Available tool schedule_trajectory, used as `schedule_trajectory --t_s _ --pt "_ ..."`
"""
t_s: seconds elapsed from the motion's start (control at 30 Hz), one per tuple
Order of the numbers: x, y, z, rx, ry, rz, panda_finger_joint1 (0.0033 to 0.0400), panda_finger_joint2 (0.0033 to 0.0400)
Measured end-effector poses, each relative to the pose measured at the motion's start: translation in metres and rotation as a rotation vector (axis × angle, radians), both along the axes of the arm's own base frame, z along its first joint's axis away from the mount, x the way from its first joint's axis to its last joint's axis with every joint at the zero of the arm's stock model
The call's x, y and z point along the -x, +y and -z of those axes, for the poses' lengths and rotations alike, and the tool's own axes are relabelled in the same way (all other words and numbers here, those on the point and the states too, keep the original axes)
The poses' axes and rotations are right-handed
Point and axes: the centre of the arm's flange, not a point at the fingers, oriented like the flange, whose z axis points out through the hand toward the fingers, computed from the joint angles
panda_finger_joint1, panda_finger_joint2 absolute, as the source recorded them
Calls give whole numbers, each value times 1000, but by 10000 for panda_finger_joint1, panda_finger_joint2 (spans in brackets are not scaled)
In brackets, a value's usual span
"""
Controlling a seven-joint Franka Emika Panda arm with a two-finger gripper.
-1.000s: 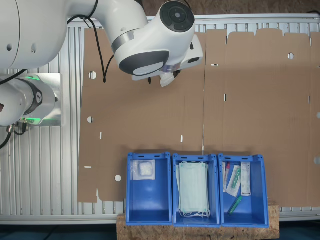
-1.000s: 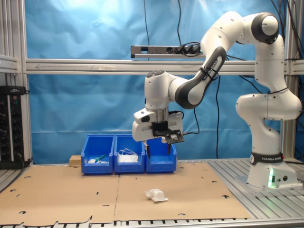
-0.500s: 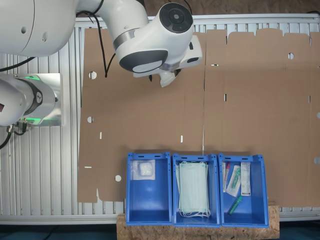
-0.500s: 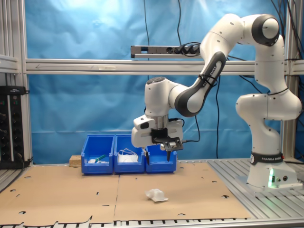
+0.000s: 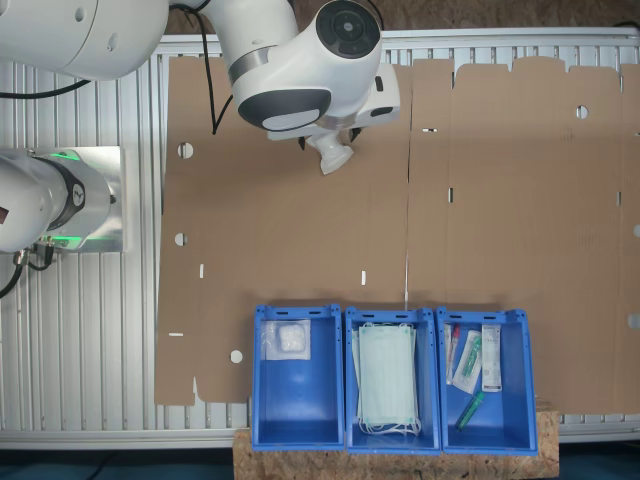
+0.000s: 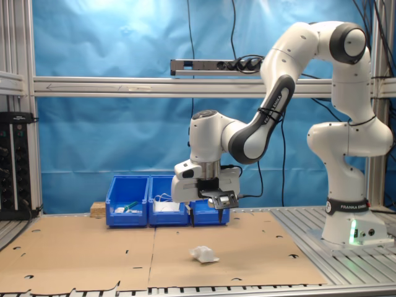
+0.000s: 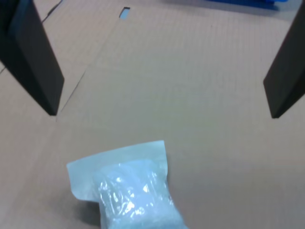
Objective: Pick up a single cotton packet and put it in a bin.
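The gripper [image 7: 162, 76] hangs above the cardboard sheet [image 6: 93, 247] with its two dark fingers [image 7: 35, 62] spread wide and nothing between them. A cotton packet [image 7: 128, 188] lies flat on the cardboard below it, near the sheet's edge farthest from the three blue bins [image 5: 297, 380]. Another packet [image 5: 287, 340] lies in the end bin nearest the arm's base.

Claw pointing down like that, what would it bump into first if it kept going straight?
Probably the cotton packet or the bare cardboard beside it; the open claw hangs just above, and depth is unclear.
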Motion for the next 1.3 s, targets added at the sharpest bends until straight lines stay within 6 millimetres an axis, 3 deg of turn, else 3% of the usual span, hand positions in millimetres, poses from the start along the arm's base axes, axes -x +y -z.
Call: schedule_trajectory --t_s 0.8,1.3 --pt "-24 20 41 0 -15 39 400 400" --pt "-16 22 67 -30 -28 31 400 400"
